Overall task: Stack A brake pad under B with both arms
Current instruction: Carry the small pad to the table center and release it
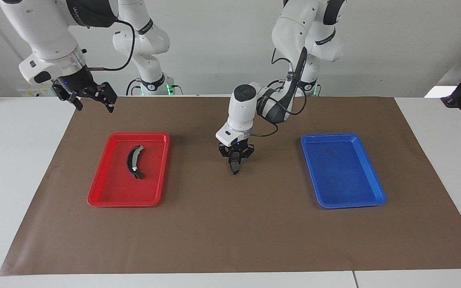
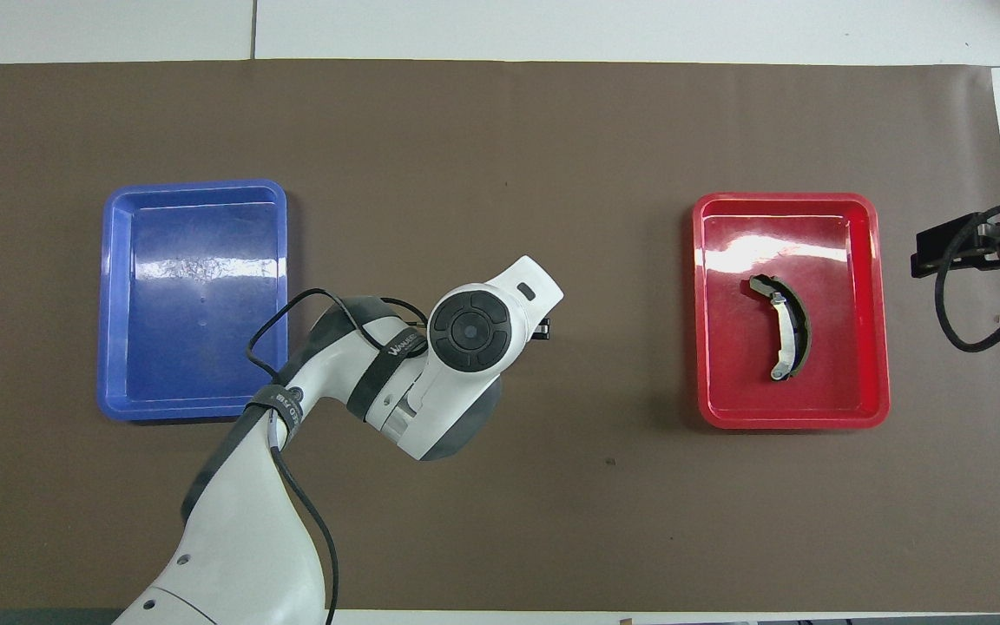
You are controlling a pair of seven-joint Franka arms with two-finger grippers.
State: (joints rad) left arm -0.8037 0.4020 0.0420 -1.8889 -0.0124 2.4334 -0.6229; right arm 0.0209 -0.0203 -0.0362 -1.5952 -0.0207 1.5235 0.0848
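The A brake pad (image 1: 235,167), small and dark, hangs on edge from my left gripper (image 1: 235,161), which is shut on it low over the middle of the brown mat, between the two trays. In the overhead view the left arm's wrist covers the pad and most of that gripper. B (image 1: 133,161) (image 2: 786,325), a curved black shoe with a silver web, lies in the red tray (image 1: 106,198) (image 2: 878,304). My right gripper (image 1: 95,107) (image 2: 960,247) waits open and raised over the mat's edge at the right arm's end, nothing between its fingers.
The blue tray (image 1: 350,180) (image 2: 196,347) sits on the mat toward the left arm's end with nothing in it. The brown mat (image 1: 230,232) covers most of the white table.
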